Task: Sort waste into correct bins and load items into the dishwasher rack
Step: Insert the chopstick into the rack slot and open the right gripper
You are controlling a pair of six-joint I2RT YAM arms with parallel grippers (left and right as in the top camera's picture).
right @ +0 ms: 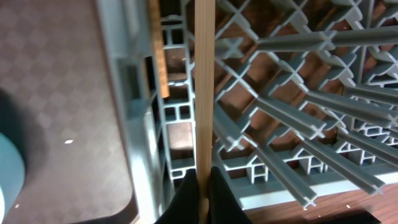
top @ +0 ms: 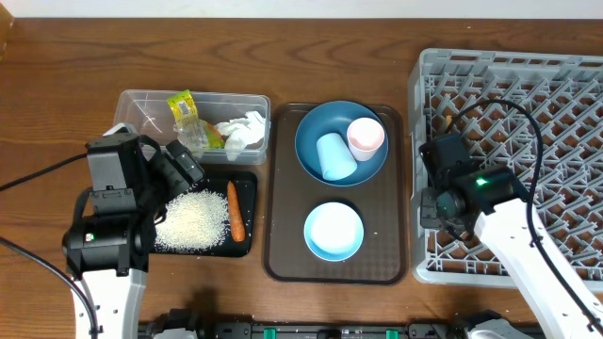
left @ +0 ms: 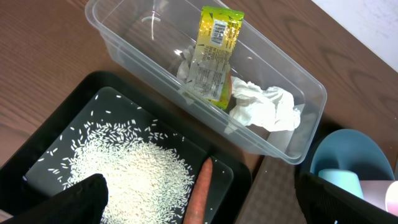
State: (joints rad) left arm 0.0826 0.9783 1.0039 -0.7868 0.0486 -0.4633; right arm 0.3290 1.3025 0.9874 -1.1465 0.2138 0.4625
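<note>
That thin chopstick point(right: 204, 93) looks likely to drop through the open lattice of the dishwasher rack point(right: 292, 106), or snag on its wall, if released here. The right gripper point(right: 203, 183) is clamped shut on one end. The stick runs straight out ahead of the fingertips, above the rack's edge cells.

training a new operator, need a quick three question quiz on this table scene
1. True or false: the yellow-green crinkled snack wrapper lies in the clear plastic rectangular tub.
2. What is the right gripper shut on? A thin wooden chopstick; B small orange carrot; C pale pink cup.
3. Fill in: the loose white rice grains lie in the black shallow rectangular ___.
Key: 1 true; 2 A; 3 tray.
</note>
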